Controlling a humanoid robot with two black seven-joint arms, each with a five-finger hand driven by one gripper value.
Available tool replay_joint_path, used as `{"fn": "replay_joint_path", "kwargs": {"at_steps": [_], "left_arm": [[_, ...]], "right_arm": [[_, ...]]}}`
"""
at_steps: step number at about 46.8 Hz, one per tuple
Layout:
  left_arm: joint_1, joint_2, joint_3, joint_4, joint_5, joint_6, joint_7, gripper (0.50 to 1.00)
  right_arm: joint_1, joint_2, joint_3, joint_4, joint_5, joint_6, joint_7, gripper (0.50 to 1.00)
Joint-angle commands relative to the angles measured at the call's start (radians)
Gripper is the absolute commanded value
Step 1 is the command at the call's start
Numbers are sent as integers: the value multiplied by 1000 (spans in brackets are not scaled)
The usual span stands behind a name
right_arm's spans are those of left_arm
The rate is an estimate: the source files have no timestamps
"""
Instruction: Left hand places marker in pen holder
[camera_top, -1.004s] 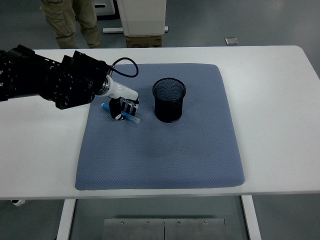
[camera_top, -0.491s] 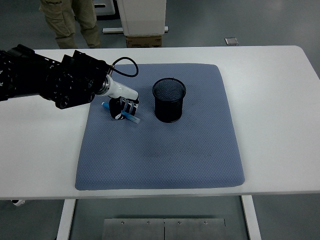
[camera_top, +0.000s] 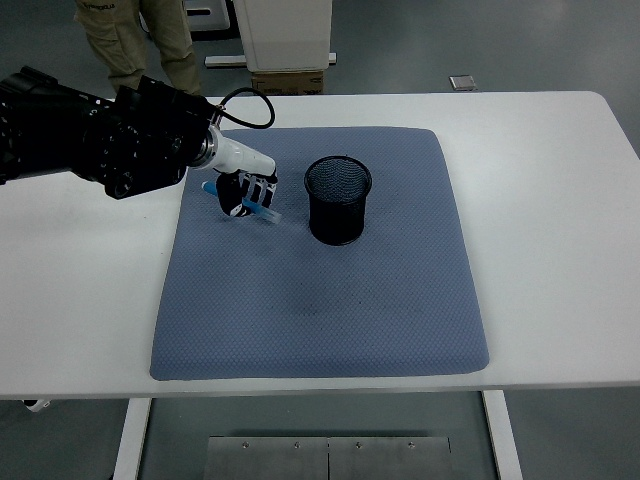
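Beyond the white desk (camera_top: 560, 200) lies a grey floor (camera_top: 520, 45), with a person's legs (camera_top: 135, 40) beside a white cabinet (camera_top: 283, 30).

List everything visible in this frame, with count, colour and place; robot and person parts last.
Blue marker: one, blue, held in the left hand over the mat's upper left part, left of the holder.
Black mesh pen holder: one, black, upright on the mat's upper middle.
Blue-grey fabric mat: one, blue-grey, covering the table's centre.
White table: one, white, filling most of the view.
Cardboard box: one, brown, on the floor beyond the table's far edge.
White cabinet: one, white, above the box.
Person's legs: two, khaki trousers, top left.
Left hand: one, black and white, closed on the marker.
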Motion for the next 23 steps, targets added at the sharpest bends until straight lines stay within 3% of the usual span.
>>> {"fn": "replay_joint_path", "kwargs": {"at_steps": [1, 23], "left_arm": [[-11, 4, -7, 4, -3, 0, 0, 500], [-68, 6, -102, 39, -18, -11, 0, 500]], "right_arm": [[0, 0, 0, 0, 0, 0, 0, 1000], [0, 0, 0, 0, 0, 0, 0, 1000]]}}
